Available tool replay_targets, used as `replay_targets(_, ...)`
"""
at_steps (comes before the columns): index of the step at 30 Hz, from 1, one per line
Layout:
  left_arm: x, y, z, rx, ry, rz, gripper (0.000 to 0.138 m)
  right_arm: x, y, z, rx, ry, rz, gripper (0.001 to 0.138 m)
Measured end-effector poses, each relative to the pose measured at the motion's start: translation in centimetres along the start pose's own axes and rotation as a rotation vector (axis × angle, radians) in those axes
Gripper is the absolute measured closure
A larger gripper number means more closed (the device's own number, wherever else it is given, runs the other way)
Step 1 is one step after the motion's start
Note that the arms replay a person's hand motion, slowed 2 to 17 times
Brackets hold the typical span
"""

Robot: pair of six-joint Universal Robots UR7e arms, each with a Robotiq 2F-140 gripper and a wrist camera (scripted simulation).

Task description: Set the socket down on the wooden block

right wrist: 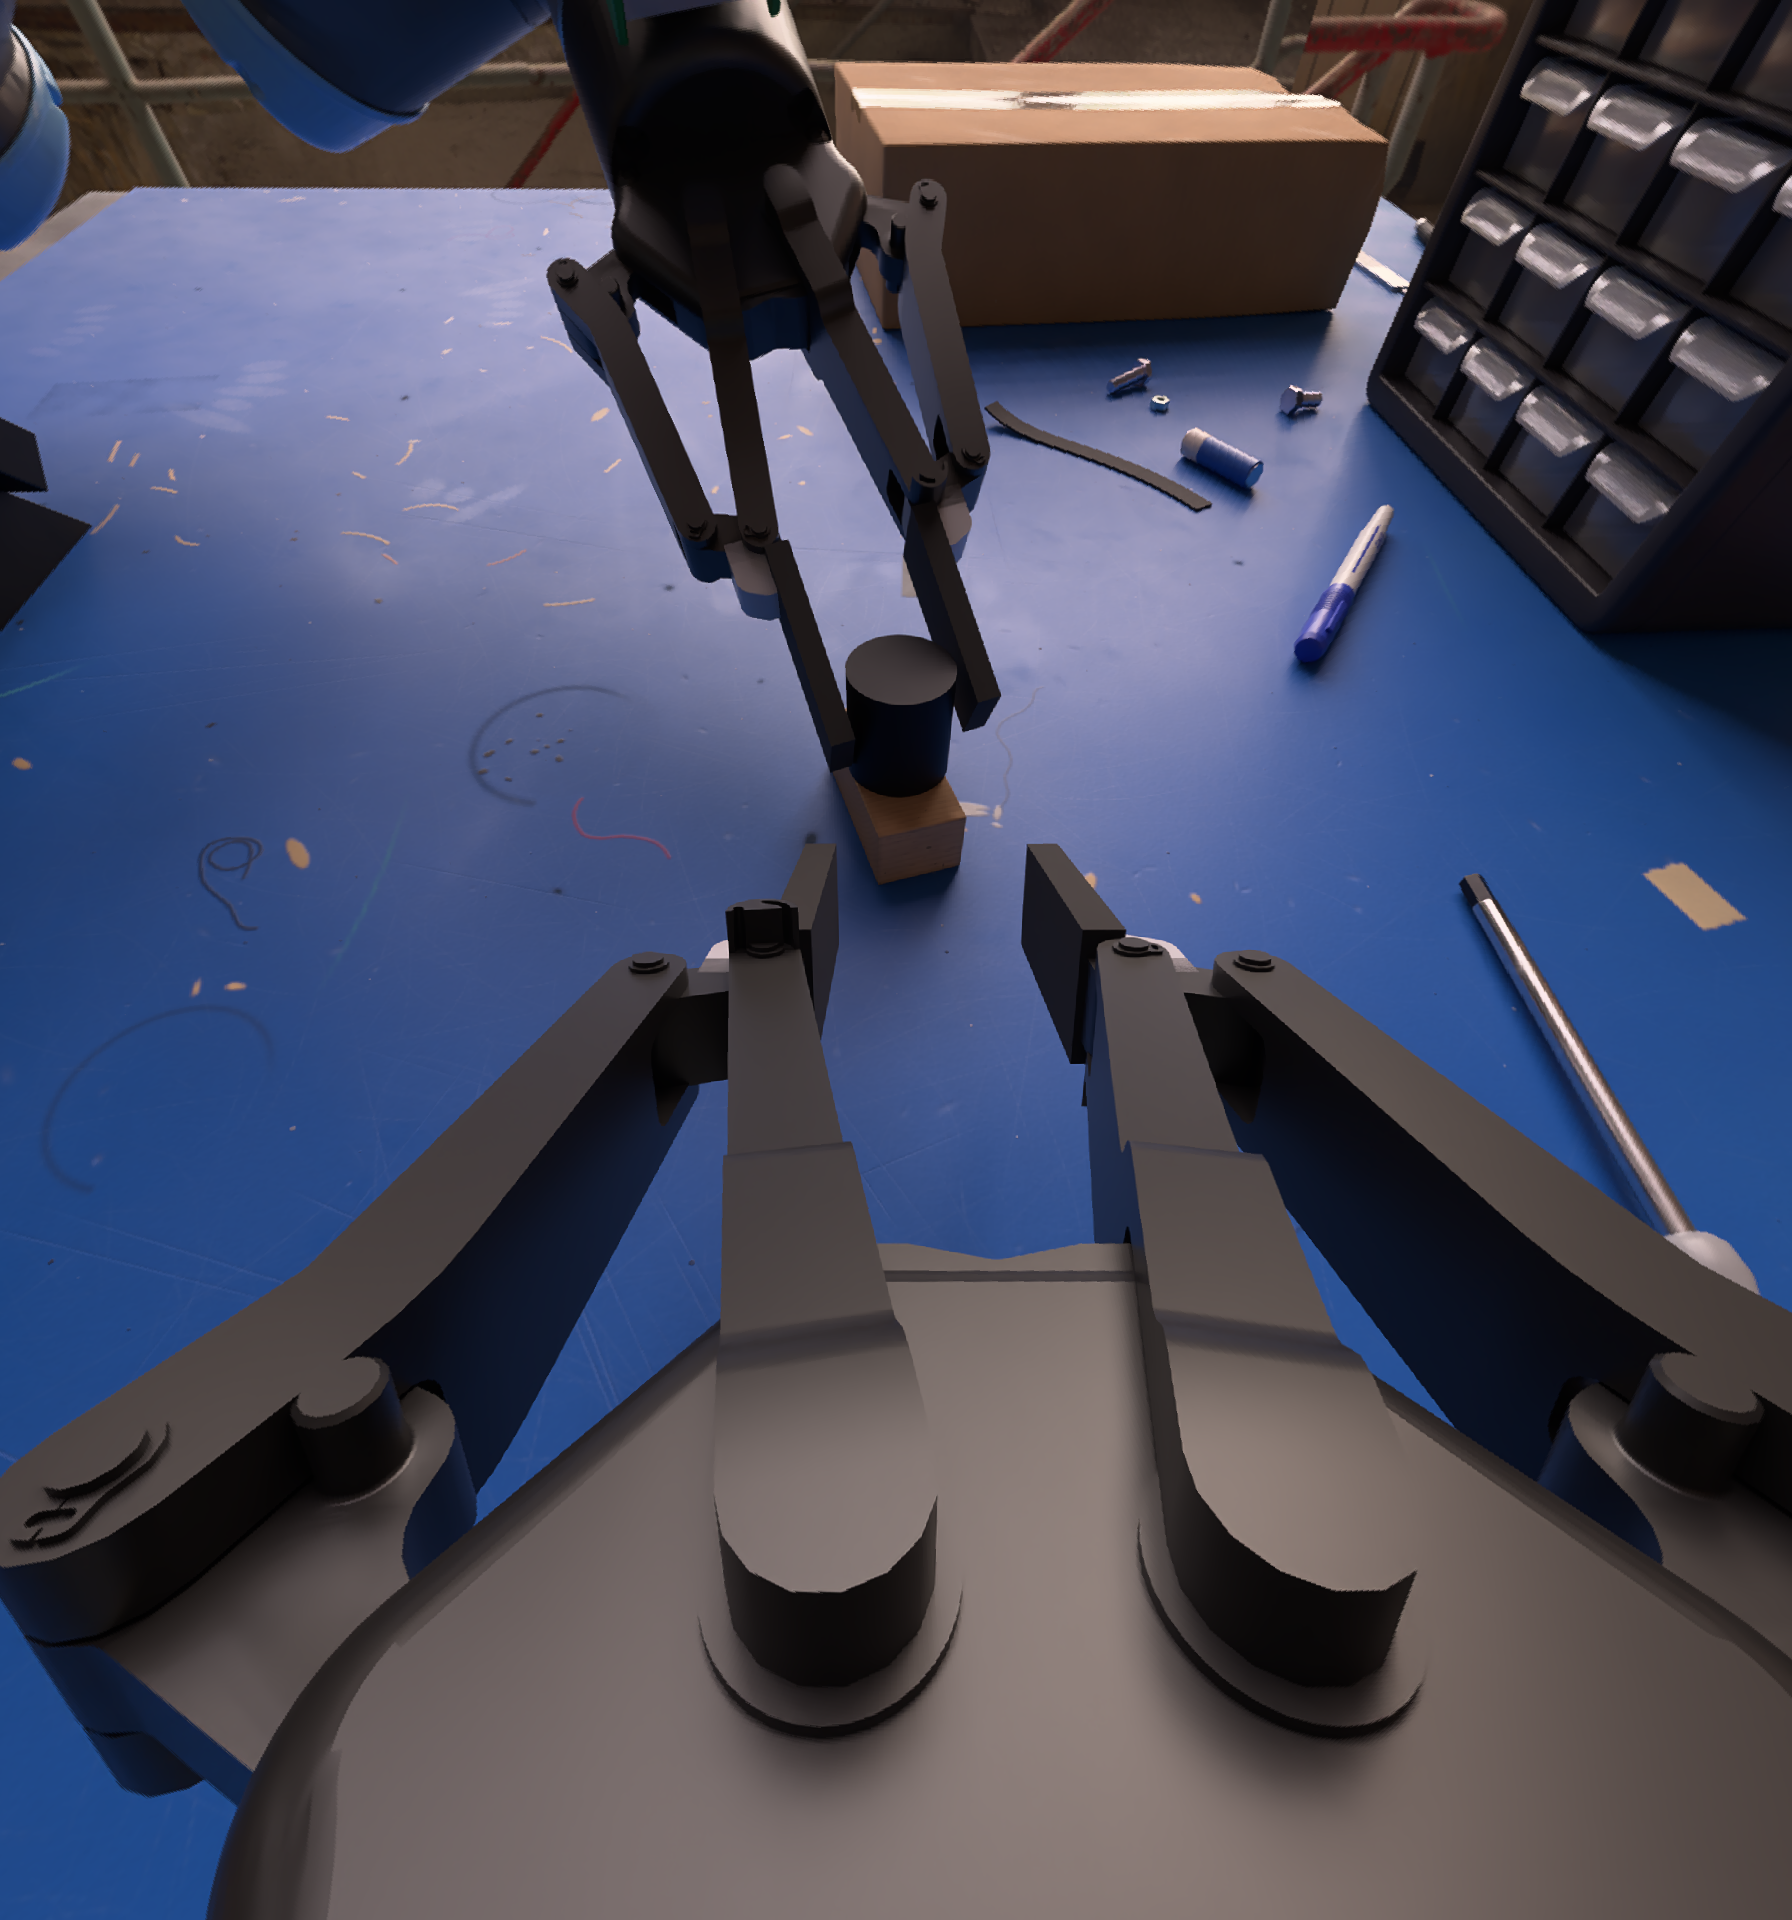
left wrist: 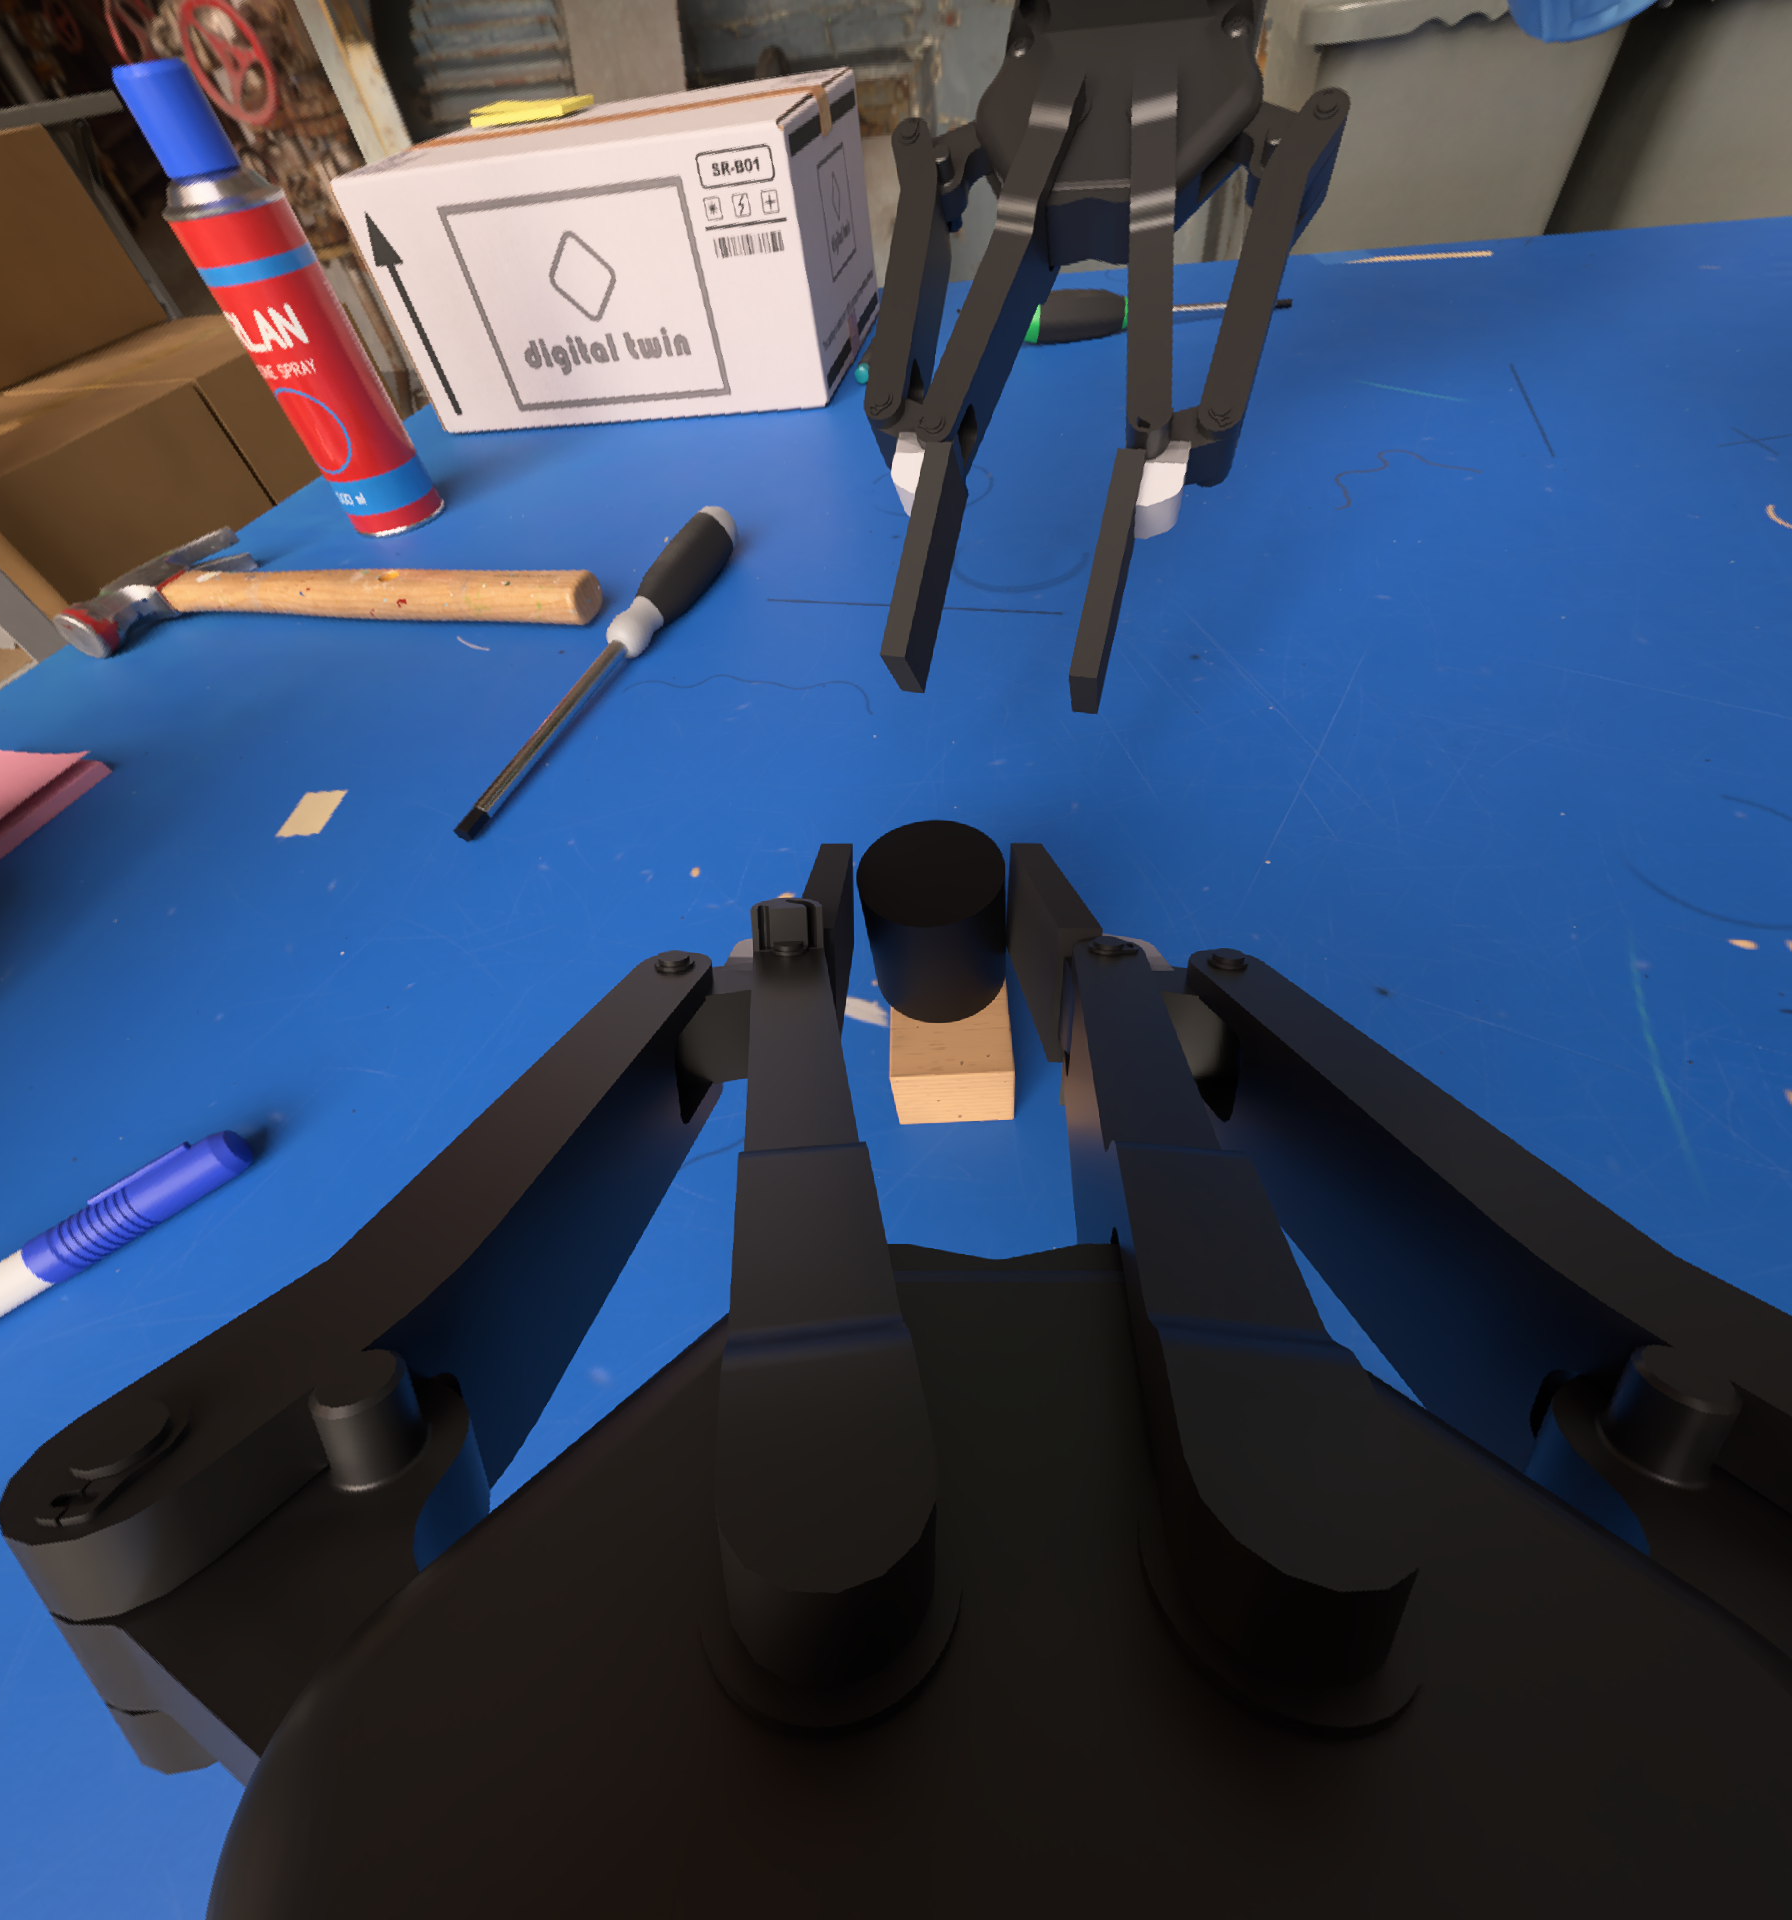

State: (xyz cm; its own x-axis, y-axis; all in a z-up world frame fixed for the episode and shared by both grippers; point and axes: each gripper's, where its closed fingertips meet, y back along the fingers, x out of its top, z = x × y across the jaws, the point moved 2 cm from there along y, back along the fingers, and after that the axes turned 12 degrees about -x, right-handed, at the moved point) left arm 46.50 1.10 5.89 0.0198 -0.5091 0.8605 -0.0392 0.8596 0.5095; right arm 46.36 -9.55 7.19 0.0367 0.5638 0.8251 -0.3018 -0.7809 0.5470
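While left claw (left wrist: pixel 931 904) straddles smooth black cylindrical socket (left wrist: pixel 931 925) atop pale wooden block (left wrist: pixel 952 1070), right claw (right wrist: pixel 928 904) parted, empty.

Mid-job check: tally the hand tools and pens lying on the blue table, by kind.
Hammer: 1
Screwdrivers: 2 (black screwdriver, green screwdriver)
Marker: 1
Total: 4

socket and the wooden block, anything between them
Nothing visible: the socket sits straight on the wooden block, between the left tool's fingers, which look slightly parted from it.
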Motion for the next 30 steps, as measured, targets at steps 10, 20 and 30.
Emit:
replay_targets(10,-0.46,-0.07,-0.16,0.012,0.033,-0.03,0.096,0.15,-1.0,-0.09,0.028,0.026,-0.005,0.103)
replay_targets(20,-0.35,0.21,-0.14,0.023,0.058,-0.012,0.094,0.26,-1.1,-0.09,0.045,0.035,0.027,0.11)
replay_targets(30,-0.28,0.81,-0.19,0.028,0.079,0.013,0.093,0.28,-1.12,0.01,0.04,0.038,0.042,0.11)
